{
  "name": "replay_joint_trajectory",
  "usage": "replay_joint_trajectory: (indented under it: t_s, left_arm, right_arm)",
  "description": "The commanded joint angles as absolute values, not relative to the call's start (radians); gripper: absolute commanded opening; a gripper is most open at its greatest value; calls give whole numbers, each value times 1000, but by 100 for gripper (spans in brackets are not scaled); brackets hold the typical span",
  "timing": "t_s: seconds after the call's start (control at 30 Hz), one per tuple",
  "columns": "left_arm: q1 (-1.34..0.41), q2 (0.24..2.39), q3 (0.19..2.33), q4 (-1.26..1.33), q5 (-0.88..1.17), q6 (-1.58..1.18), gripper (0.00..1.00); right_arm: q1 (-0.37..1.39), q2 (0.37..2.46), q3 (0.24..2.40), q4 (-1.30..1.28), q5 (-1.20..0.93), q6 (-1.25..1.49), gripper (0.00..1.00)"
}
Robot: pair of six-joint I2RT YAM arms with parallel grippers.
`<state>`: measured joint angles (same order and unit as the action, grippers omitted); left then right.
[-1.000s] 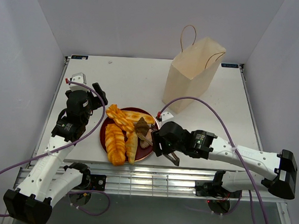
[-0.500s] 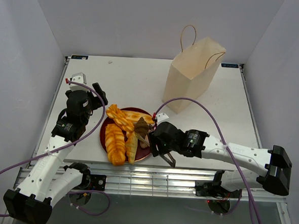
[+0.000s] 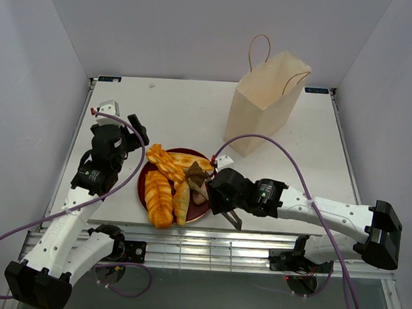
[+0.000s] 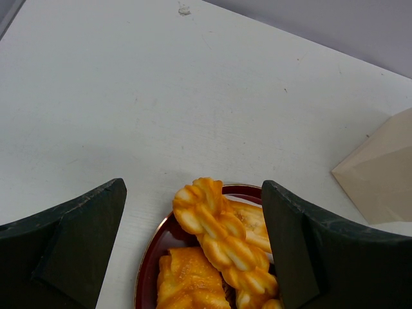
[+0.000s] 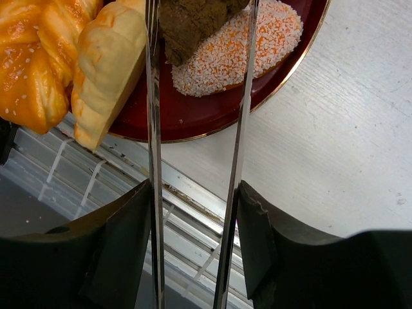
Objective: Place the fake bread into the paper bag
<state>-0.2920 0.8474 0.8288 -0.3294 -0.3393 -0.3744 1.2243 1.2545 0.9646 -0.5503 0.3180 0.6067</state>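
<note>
My right jaws clamp the metal tongs (image 5: pixel 152 129); only that wrist view shows me their tips flanking dark brown fake bread (image 5: pixel 190 22) on the plate (image 5: pixel 193 119); left jaws gape wide, empty; paper bag (image 3: pixel 265 102) upright beyond.

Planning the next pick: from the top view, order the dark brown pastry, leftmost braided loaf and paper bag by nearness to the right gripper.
From the right gripper:
1. dark brown pastry, just left of it.
2. leftmost braided loaf, farther left.
3. paper bag, far back, upright.

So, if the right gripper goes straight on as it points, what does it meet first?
Probably the dark brown pastry, between the metal tongs that the right gripper holds; depth is unclear.
</note>
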Motion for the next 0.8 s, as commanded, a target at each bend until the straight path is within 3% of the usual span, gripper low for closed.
replay_joint_trajectory:
  t_s: [0.0,0.37,0.77]
  left_arm:
    - [-296,833,827,-321,-327,-370,96]
    - [-298,828,827,-319,-328,-370,96]
    - [-298,828,828,-319,-330,-370,96]
  right_arm:
    - [1229,1235,996,-548,353,620,56]
    - [1230,1183,1032,-561,364,603,46]
    - [1229,1125,1092,-577,354,568,43]
